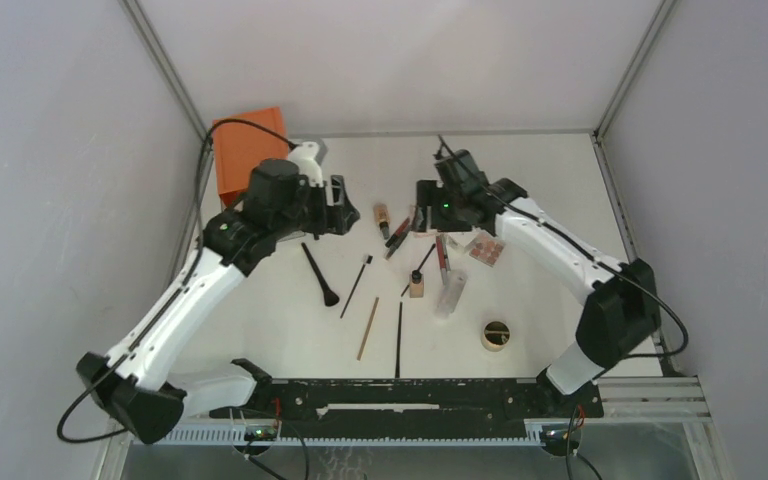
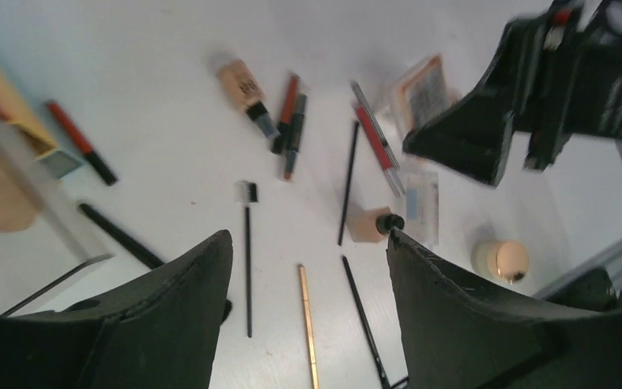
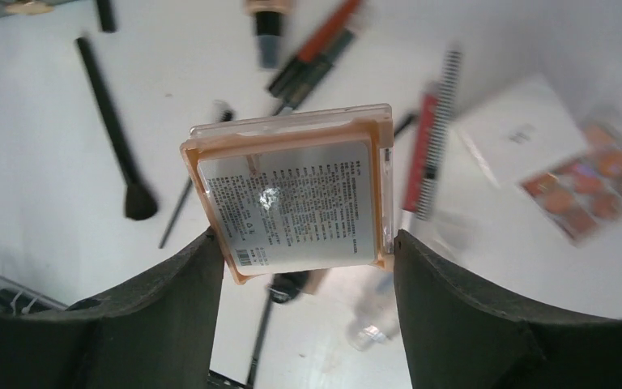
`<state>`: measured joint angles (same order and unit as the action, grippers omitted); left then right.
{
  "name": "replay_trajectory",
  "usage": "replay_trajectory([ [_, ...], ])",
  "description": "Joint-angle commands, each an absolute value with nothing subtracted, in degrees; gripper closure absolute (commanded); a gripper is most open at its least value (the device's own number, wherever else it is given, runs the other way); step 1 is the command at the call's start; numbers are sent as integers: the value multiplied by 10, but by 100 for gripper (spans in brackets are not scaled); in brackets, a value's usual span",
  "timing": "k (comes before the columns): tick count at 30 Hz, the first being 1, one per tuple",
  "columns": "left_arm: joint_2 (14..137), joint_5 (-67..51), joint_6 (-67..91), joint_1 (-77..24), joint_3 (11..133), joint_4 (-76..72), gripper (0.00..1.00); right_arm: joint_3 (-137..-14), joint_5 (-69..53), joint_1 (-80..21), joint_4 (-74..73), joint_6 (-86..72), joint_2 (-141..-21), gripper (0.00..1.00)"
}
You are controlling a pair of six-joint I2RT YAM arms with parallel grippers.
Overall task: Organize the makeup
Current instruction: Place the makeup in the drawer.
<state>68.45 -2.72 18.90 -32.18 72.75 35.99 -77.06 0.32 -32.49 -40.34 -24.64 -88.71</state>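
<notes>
White table: carries the makeup, spread in the middle part.
Orange box: at the far left corner, just behind the left arm.
Left gripper: jaws wide apart, nothing between them, above the table beside the box.
Right gripper: clamped on a flat case, held above the table.
Case: orange rim, printed label toward the wrist camera.
Reddish palette: flat on the table, right of the gripper.
Black brush: lies left of the group.
Round compact: nearer side, apart.
</notes>
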Motion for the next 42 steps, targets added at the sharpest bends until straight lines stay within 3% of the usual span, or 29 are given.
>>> replay_trajectory([
  [1,620,27,220,-290,774,382,26,-845,-13,-383,-393,-263,-959,41],
  [6,608,11,222,-252,775,396,25,-884,-45,-415,-366,-280,-1007,42],
  [18,672,-411,339,-122,685,284,9,-800,-84,-426,-282,-212,-914,41],
  [25,751,-472,349,-129,676,275,8,-780,-87,-438,-277,-192,-880,41],
  [27,760,-470,349,-133,671,268,12,-774,-90,-441,-272,-189,-872,41],
  [29,769,-470,346,-136,666,261,23,-774,-93,-444,-271,-185,-866,41],
  [38,809,-509,332,-173,671,251,22,-773,-99,-454,-269,-179,-859,41],
  [42,824,-500,311,-194,682,276,36,-774,-101,-456,-267,-178,-859,41],
])
